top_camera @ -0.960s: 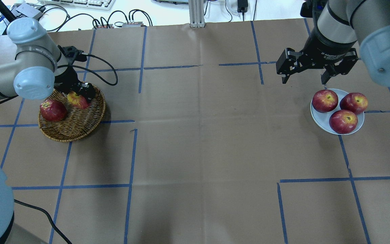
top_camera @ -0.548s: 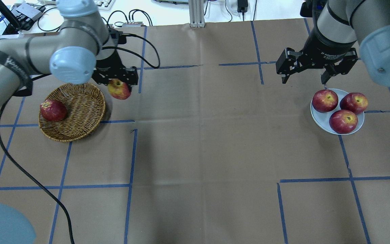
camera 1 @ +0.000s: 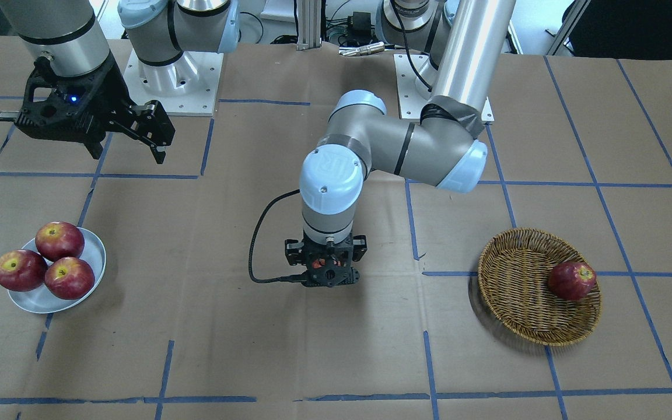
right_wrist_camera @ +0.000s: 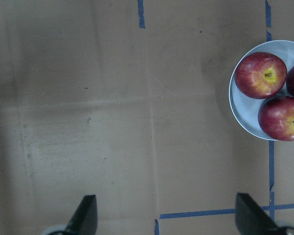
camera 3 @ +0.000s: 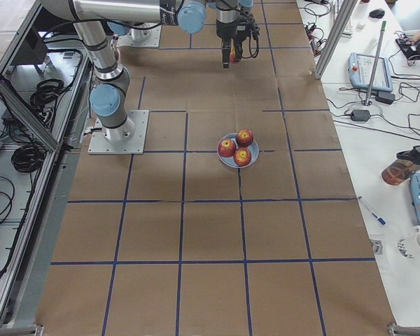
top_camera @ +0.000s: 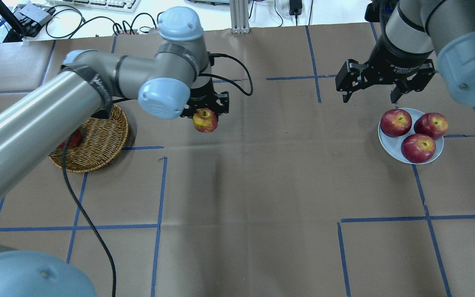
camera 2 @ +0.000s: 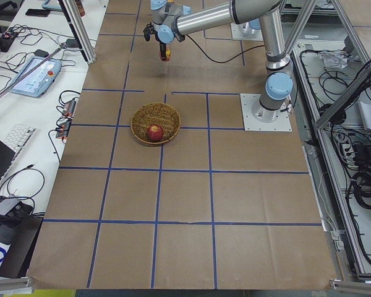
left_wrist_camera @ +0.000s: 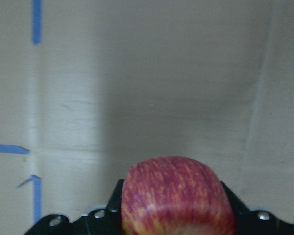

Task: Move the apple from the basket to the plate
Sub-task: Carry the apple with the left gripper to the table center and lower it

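My left gripper [camera 1: 324,270] is clamped on the pinkish-red, yellow-streaked apple [top_camera: 205,121], aloft and well apart from the round pale grey-white plate [top_camera: 387,143]. My right gripper [top_camera: 370,98] hangs just beside that plate, jaws wide apart.

This was a robotics lab: the bench [top_camera: 262,185] was papered in brown and ruled into squares with blue tape [top_camera: 97,226], two industrial arms [camera 1: 406,146] stood bolted to metal base plates [camera 1: 202,96] on it, aluminium framing posts [camera 3: 335,38] rose at its edges, and side desks held a teach pendant [camera 2: 34,70] and a keyboard [camera 2: 16,137], with black cables [camera 3: 28,150] bundled beside the frame
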